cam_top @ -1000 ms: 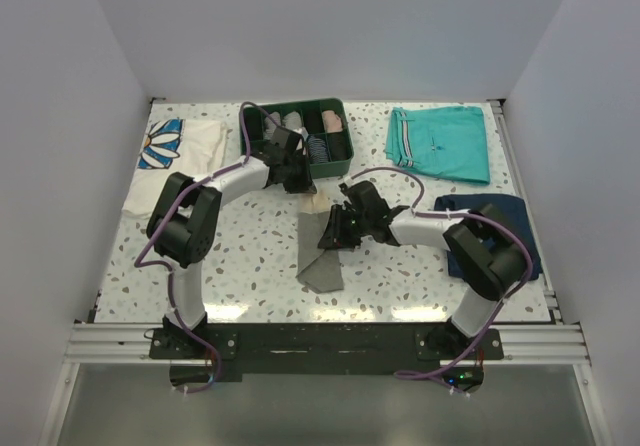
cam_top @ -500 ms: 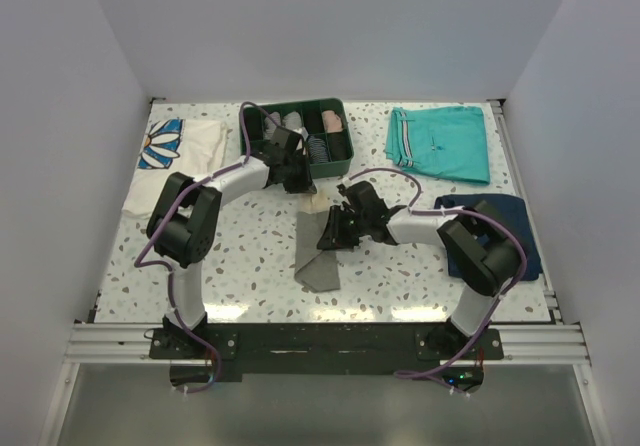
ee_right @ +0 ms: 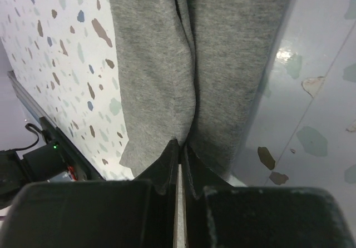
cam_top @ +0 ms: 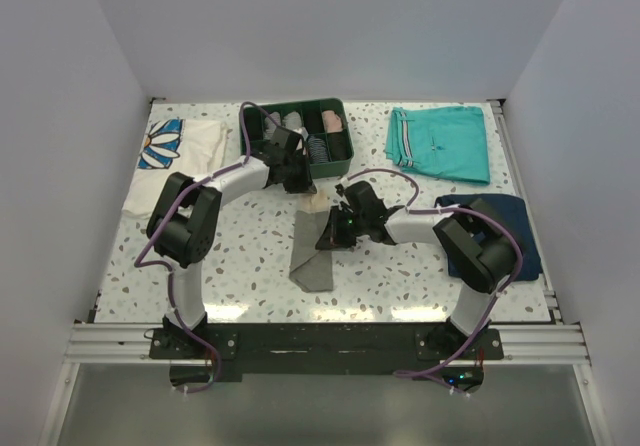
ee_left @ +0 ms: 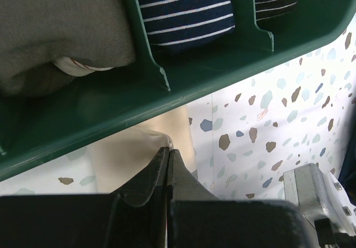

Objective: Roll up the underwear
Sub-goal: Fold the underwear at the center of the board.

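Note:
The underwear [cam_top: 312,258] lies as a long grey strip in the middle of the table, with a beige end [cam_top: 318,202] towards the green tray. My left gripper [cam_top: 303,188] is at that beige end, just in front of the tray. In the left wrist view its jaws [ee_left: 168,150] are shut, pinching the corner of the beige cloth [ee_left: 128,153]. My right gripper [cam_top: 332,238] is at the strip's right edge. Seen from the right wrist, it [ee_right: 179,143] is shut on a puckered fold of the grey cloth [ee_right: 150,64].
The green divided tray [cam_top: 343,156] holds several rolled garments, among them a navy striped one [ee_left: 183,9] and a grey one [ee_left: 61,31]. Teal shorts [cam_top: 440,141] lie at the back right, a navy folded garment [cam_top: 515,209] under the right arm, and a white floral cloth [cam_top: 175,156] at the left.
My right gripper has closed on the fold of grey cloth and edged left. The strip's near end has shifted slightly left. The left gripper has held still.

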`<state>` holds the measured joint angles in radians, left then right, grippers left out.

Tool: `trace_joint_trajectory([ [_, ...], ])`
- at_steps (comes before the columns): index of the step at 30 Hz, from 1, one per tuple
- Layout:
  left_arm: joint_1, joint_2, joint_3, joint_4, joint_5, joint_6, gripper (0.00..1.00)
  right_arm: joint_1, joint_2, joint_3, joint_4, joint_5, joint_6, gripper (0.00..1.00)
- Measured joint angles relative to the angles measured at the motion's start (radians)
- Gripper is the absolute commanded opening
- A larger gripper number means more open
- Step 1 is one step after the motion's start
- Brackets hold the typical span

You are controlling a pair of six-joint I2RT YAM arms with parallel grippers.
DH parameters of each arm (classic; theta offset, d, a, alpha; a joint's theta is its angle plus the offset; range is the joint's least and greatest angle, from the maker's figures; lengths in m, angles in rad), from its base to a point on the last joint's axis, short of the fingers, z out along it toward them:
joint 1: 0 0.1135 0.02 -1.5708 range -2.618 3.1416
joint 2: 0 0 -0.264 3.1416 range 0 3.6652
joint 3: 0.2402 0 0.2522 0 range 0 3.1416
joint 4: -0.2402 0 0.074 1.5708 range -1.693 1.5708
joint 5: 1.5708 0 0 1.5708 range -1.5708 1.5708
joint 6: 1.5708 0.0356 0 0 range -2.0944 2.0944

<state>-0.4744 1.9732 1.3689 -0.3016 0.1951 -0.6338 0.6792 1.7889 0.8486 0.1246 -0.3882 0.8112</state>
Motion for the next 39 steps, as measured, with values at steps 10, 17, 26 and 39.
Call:
trace_joint_trajectory([
  [10, 0.000, 0.000, 0.000, 0.000, 0.000, 0.000, 0.00, 0.000, -0.005, 0.000, 0.047, -0.024, 0.019, 0.00],
  [17, 0.001, 0.000, 0.003, -0.001, 0.000, 0.002, 0.00, 0.000, -0.027, 0.000, 0.050, -0.024, 0.022, 0.00],
  [26, 0.001, -0.005, 0.019, -0.006, 0.006, 0.010, 0.00, 0.000, -0.116, -0.002, 0.026, -0.008, 0.023, 0.00],
  [39, -0.014, -0.006, 0.073, -0.008, 0.053, 0.026, 0.00, 0.000, -0.208, -0.078, -0.051, 0.092, 0.026, 0.00],
])
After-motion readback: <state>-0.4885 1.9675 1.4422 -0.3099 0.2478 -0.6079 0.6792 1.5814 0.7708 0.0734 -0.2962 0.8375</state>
